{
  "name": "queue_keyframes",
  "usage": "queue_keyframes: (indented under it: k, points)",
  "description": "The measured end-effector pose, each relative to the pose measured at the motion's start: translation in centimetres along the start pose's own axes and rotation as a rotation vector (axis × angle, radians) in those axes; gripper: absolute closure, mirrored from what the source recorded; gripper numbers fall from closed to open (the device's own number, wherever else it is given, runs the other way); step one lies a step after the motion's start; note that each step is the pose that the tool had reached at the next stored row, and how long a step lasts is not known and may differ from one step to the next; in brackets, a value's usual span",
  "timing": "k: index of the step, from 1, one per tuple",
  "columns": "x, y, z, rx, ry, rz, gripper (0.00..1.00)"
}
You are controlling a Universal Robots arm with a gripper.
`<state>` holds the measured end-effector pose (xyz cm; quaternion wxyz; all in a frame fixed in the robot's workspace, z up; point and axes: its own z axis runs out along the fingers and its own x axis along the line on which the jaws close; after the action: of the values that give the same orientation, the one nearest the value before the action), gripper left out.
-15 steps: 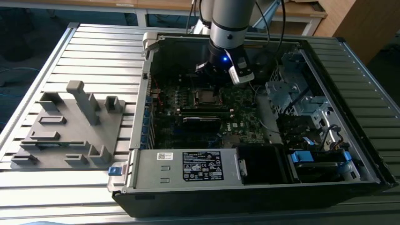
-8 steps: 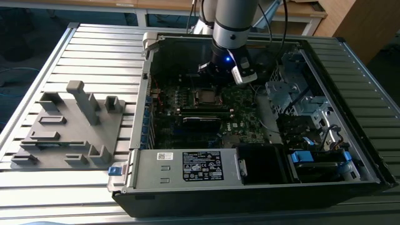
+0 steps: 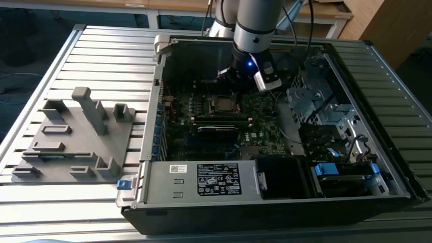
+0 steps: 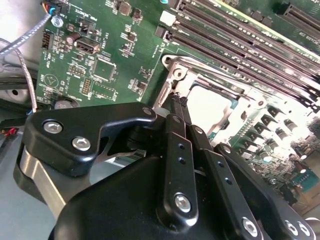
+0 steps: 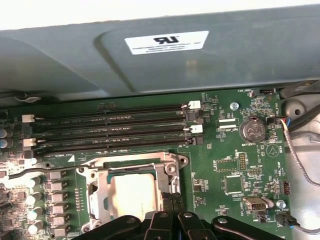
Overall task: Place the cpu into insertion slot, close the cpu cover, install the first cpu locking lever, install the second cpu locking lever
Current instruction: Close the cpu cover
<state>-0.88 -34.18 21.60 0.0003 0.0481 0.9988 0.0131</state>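
Standing at the socket's edge, the pincer [image 4: 177, 102] was drawn narrow, fingers together, with nothing seen between them. The cpu [image 5: 132, 192] lay seated in the insertion slot [image 5: 181, 161], the cpu cover [image 5: 135, 167] apparently down around it.

Risk, as judged: a sideways slip could rake the tips across the green circuit board [image 5: 220, 165] or jar the cover.

In the exterior view, memory slots [image 3: 219, 121] crowded just beside the slot at 6 o'clock and the drive cage [image 3: 317, 101] stood at 3 o'clock. Open room seemed to lie overhead and toward 12 o'clock, where the arm [image 3: 256, 20] stood.
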Motion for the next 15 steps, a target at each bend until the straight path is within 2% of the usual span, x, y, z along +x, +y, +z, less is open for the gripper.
queue_keyframes:
  k: [15]
  points:
    - [-1.32,0.13,0.00,0.0000,0.0000,0.000,0.90]
